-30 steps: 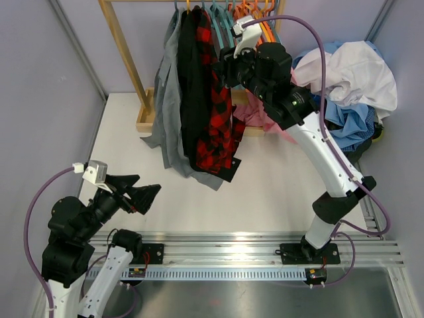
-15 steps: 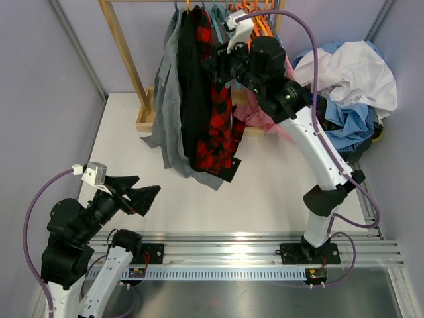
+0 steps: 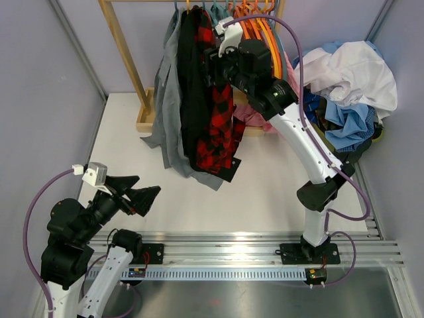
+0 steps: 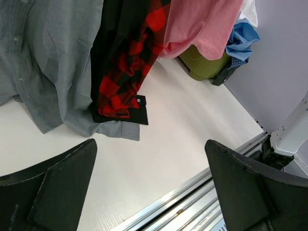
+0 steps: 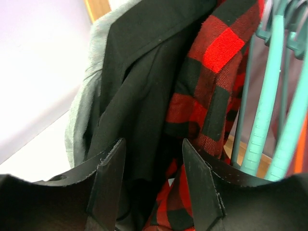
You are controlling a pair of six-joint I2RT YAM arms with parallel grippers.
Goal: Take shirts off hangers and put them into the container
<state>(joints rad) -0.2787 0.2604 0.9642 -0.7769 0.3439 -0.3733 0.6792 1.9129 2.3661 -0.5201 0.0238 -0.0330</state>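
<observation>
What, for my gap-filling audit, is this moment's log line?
right pincer: open, at hanging black shirt | left pincer: open, idle | bin: heaped with clothes

Lilac walls [image 3: 40,99], white tabletop [image 3: 265,185], wooden rack [image 3: 126,53]

Heaped clothes [image 3: 348,76] bury most of the container [image 4: 206,66], and the hangers [image 3: 257,23] run off the top edge.

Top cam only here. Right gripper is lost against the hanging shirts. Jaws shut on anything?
Observer: Right wrist view: the right gripper has its jaws apart. The black shirt hangs just beyond the gap, and no pinch is visible.
Operator: Bin? I only see a clothes pile.
Observer: Left wrist view: the yellow-green container sits low, partly behind the hanging pink garment.
</observation>
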